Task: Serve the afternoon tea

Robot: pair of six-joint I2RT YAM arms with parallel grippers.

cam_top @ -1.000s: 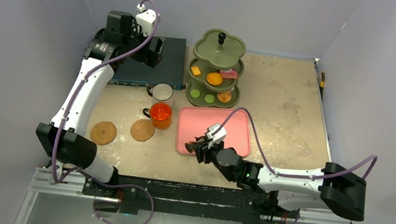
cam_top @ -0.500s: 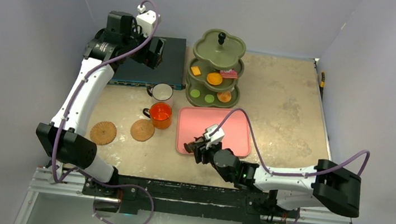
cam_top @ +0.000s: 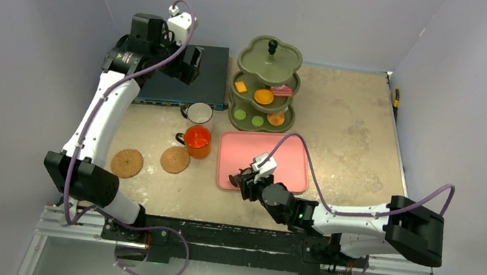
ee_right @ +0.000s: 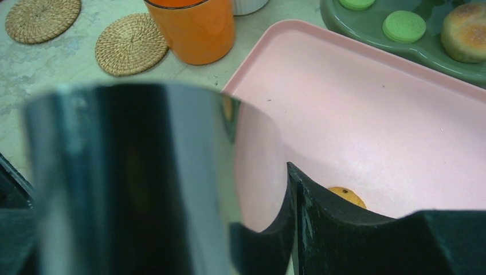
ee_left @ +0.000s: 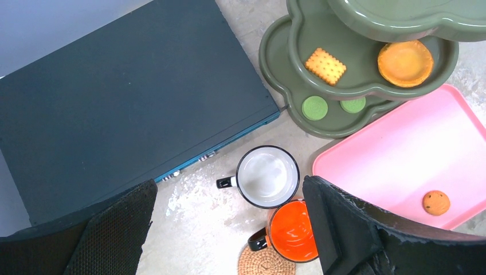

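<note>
The olive-green three-tier stand at the back carries green biscuits, an orange tart and a pink cake. The white mug and orange mug stand left of the pink tray; the orange mug stands beside a cork coaster, and the second coaster is further left. My right gripper hangs low over the tray's near left corner, jaws apart; an orange biscuit peeks from behind its right finger. My left gripper is open, high above the blue box.
The flat dark-blue box lies at the back left, next to the stand. In the right wrist view a blurred shiny grey shape fills the left side. Grey walls close in the back and both sides.
The right arm has barely moved over the tray's near corner. The left arm has not moved.
</note>
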